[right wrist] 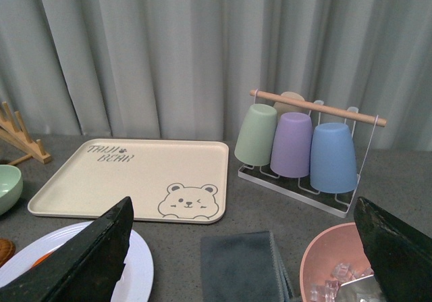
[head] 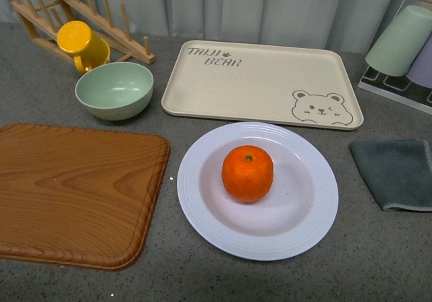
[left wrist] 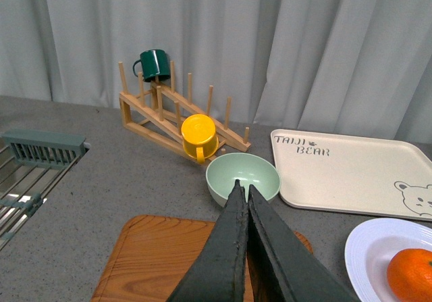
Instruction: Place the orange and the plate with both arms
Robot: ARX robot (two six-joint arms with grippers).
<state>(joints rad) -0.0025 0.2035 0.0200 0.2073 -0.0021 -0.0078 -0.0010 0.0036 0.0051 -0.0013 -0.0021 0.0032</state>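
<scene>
The orange (head: 248, 173) sits in the middle of the white plate (head: 202, 211) on the grey counter, in front of the beige bear tray. No arm shows in the front view. In the left wrist view my left gripper (left wrist: 243, 191) is shut with nothing in it, held above the wooden board, with the plate (left wrist: 368, 255) and orange (left wrist: 412, 275) off to one side. In the right wrist view my right gripper (right wrist: 244, 211) stands wide open above the grey cloth; the plate's rim (right wrist: 138, 268) shows beside one finger, with a sliver of orange peeking out.
A wooden board (head: 74, 190) lies left of the plate. A pale green bowl (head: 114, 89), yellow mug (head: 81, 44) and wooden rack stand at the back left. The bear tray (head: 260, 82) is behind. A grey cloth (head: 395, 173), cup rack (right wrist: 304, 146) and pink bowl (right wrist: 331, 265) are right.
</scene>
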